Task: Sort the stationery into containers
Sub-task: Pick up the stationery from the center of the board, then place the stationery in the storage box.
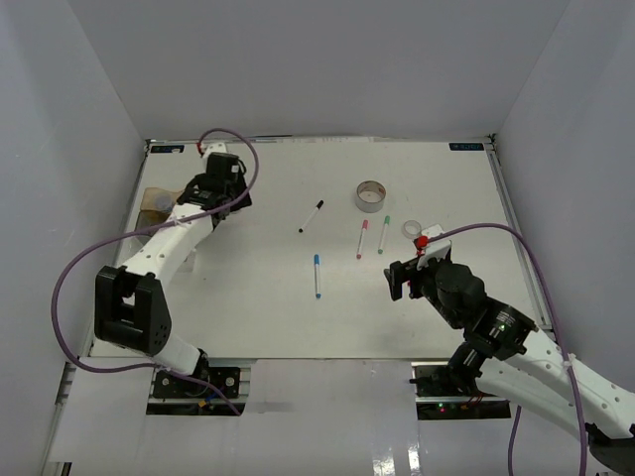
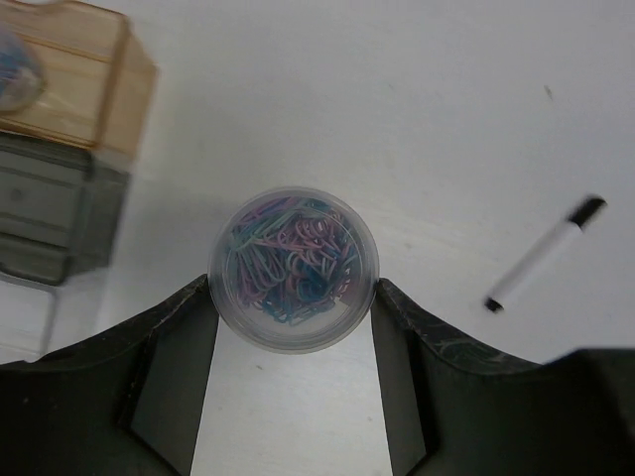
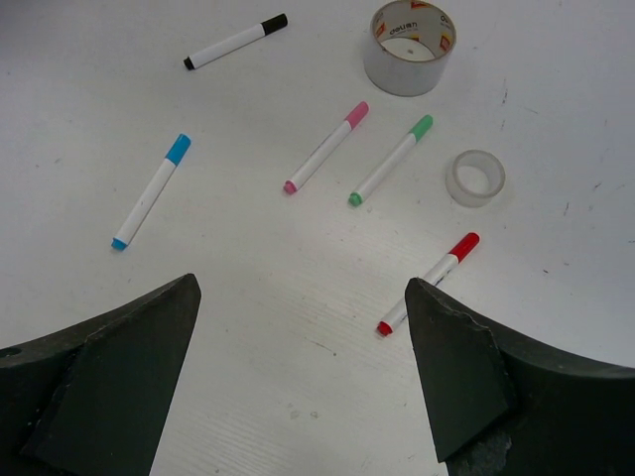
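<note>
Left fingers clamp a small round clear jar of coloured clips beside the translucent amber plastic box, far left. Right fingers spread wide, empty, near the red-capped white marker.

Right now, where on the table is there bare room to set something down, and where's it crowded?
Bare: the near-left stretch of table left of the blue marker, and the far strip behind the large tape roll. Crowded: pink marker, green marker, red marker and small tape roll, bunched ahead of the right gripper.
</note>
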You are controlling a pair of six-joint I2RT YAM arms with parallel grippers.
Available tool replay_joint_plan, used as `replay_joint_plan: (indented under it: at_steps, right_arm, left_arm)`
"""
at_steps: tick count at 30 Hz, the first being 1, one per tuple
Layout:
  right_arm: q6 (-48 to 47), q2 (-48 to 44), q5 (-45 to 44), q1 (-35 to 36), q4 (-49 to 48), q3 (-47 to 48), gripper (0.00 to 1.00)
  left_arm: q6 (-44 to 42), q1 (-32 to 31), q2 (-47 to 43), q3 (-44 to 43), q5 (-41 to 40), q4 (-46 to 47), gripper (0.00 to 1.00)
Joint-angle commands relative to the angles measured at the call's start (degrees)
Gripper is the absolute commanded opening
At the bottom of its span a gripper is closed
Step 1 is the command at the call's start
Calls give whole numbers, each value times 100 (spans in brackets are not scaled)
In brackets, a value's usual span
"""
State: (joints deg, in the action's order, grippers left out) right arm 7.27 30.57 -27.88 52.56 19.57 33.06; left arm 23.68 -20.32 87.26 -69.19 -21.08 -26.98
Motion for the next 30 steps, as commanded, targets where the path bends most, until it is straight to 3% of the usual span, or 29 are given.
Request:
replay_joint_plan:
  at_steps: [1, 3, 10, 15, 25, 30]
  right_arm:
    - [-41, -147, 37, -17, -164, -36, 90]
    - [-32, -200, 63, -9, -173, -36, 90]
    - [-50, -244, 133, -17, -173, -36, 90]
    - [-50, -253, 169, -9, -173, -80, 90]
    - [-76, -183, 344, -17, -199, -89, 90]
    - [-76, -191, 327, -17, -191, -98, 90]
  left_arm:
    - [-250, 894, -237, -340, 130, -9, 49]
    - [-294, 1396, -131, -455, 429, 114, 49]
    - [-364, 2293, 870, -1289, 790, 316, 52]
    - [-321, 2524, 1476, -1703, 807, 308, 52]
    - [-250, 2823, 1882, -1668, 1159, 430, 56]
    - [-259, 2831, 2023, -1633, 1264, 422, 66]
